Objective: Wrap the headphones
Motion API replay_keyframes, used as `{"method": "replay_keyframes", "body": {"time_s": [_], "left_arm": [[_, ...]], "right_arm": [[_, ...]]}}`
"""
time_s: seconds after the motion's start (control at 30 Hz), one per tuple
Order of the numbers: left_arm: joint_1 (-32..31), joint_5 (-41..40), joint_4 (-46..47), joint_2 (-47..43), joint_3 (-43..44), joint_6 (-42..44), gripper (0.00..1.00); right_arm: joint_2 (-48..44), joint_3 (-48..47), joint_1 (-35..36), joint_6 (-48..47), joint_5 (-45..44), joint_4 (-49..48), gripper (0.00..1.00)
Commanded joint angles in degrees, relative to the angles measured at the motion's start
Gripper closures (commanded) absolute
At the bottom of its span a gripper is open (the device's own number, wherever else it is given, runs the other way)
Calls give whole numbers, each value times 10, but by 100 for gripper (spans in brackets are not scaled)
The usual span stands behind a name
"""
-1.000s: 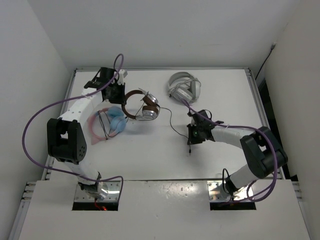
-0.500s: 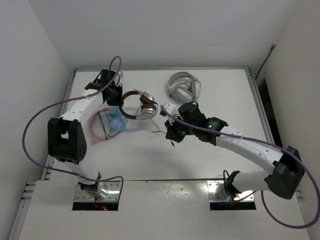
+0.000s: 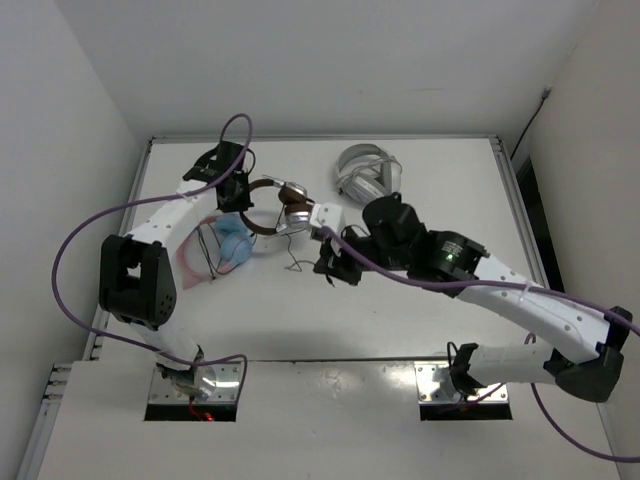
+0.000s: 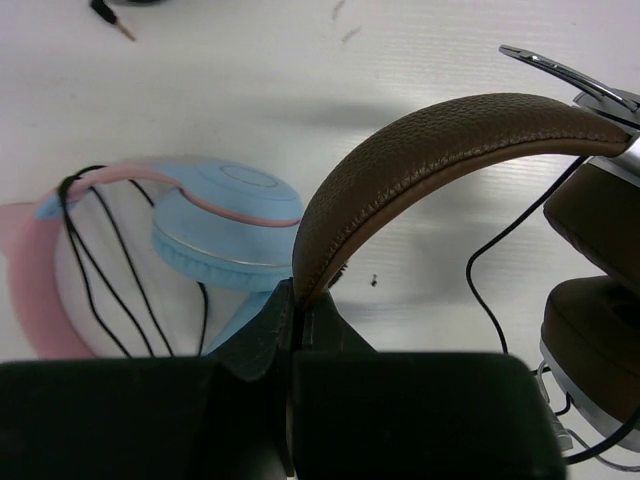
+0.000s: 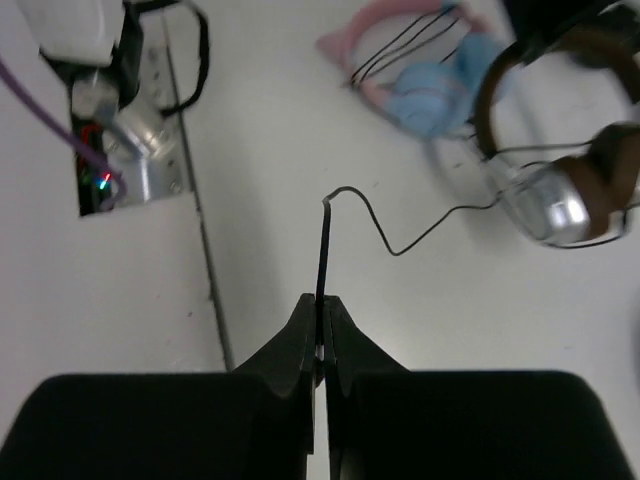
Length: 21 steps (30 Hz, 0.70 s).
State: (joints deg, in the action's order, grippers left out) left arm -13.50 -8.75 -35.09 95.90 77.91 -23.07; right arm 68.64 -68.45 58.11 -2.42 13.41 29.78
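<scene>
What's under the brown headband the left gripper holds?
White table and the thin black cable show under the brown headband; pink-and-blue headphones lie beside it. The left gripper hides its lower end.

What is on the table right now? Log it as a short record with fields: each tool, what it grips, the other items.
left tool: shut on the brown headband of the headphones
right tool: shut on the cable, thin and black, which runs in a loose curve to the headphones
headphones position: between the two tools
other items: pink-and-blue headphones beside the left tool; white-grey headphones toward the far edge
surface: white table
</scene>
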Motion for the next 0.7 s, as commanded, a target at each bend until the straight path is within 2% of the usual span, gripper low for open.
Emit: {"method": "replay_keyframes", "body": {"time_s": [0.0, 0.13, 0.37, 0.47, 0.53, 0.67], "left_arm": [[-18, -63, 28, -4, 10, 4, 100], [-33, -127, 28, 9, 0, 46, 100], [-38, -150, 56, 3, -44, 72, 100], [-38, -142, 74, -8, -68, 94, 100], [-38, -101, 96, -31, -93, 128, 100], [-46, -78, 118, -54, -114, 147, 100]], "right_arm": [[-12, -77, -14, -34, -6, -10, 100], [-7, -150, -21, -46, -6, -10, 100], [10, -230, -39, -51, 0, -15, 100], [15, -259, -52, -51, 0, -22, 100], [15, -272, -65, -51, 0, -22, 100], [15, -281, -81, -46, 6, -35, 100]]}}
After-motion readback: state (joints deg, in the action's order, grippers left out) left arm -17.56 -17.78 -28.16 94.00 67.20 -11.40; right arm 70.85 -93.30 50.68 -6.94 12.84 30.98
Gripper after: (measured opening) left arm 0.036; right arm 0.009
